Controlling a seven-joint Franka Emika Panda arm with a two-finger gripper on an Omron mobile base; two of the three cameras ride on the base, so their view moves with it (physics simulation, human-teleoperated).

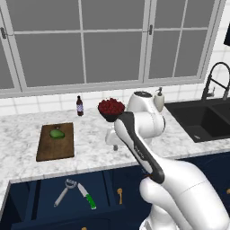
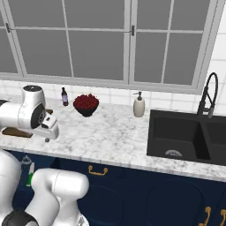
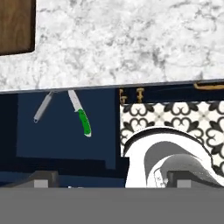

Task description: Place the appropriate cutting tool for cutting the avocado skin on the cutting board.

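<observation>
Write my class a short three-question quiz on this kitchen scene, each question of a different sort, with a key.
1. True or false: the avocado lies on the cutting board.
2. Where is the green-handled knife? A) on the counter B) in the open drawer C) in the sink
3. What lies beside the knife in the drawer?

Key: 1 true. 2 B. 3 The grey peeler.

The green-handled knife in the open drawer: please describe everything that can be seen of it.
The knife is small, with a bright green handle and a short silvery-white blade. It lies flat in the open dark blue drawer below the marble counter, with its blade pointing toward the counter. The grey peeler lies just beside it, their heads close together. Nothing grips it.
</observation>
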